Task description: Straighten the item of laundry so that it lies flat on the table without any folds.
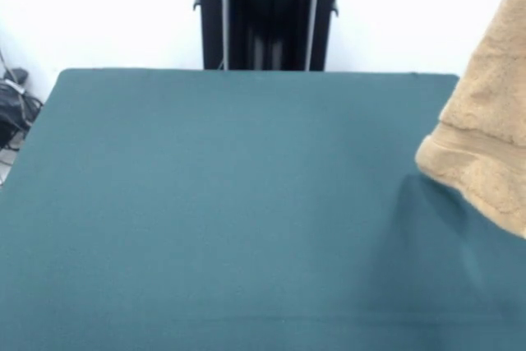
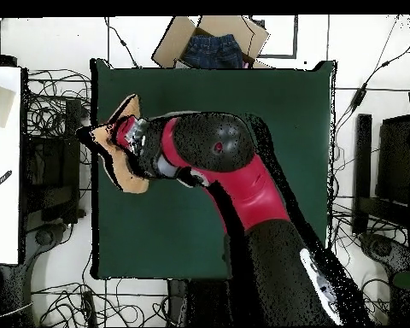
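Observation:
The tan terry towel (image 1: 489, 137) hangs bunched in the air at the right edge of the front view, its banded lower hem just above the dark green table (image 1: 230, 203) and casting a shadow on it. The top of the towel runs out of the picture there. In the overhead view the red and black arm reaches across to the table's (image 2: 243, 94) left edge. There my gripper (image 2: 133, 135) sits in the middle of the towel (image 2: 130, 178), shut on it. No label shows.
The robot's black pedestal (image 1: 267, 14) stands behind the table's far edge. In the overhead view an open cardboard box (image 2: 213, 43) with blue jeans lies beyond the table's top edge. A white surface (image 2: 3, 162) and cables lie to the left.

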You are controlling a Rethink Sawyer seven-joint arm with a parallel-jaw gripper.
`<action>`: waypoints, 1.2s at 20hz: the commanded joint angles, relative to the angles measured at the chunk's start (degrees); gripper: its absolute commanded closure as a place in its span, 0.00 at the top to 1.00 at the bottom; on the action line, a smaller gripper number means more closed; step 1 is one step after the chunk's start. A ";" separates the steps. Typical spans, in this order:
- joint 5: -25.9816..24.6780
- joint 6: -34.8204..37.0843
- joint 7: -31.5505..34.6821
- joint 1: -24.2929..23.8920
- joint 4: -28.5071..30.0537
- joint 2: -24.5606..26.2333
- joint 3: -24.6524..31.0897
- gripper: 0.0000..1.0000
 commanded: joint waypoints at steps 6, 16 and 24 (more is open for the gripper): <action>-0.02 -8.73 -24.92 -4.67 14.79 -4.59 2.38 0.00; -2.91 -10.37 -28.44 -6.95 14.56 -4.18 2.43 0.00; -1.33 -12.99 -34.62 -10.33 16.60 -1.15 4.78 0.00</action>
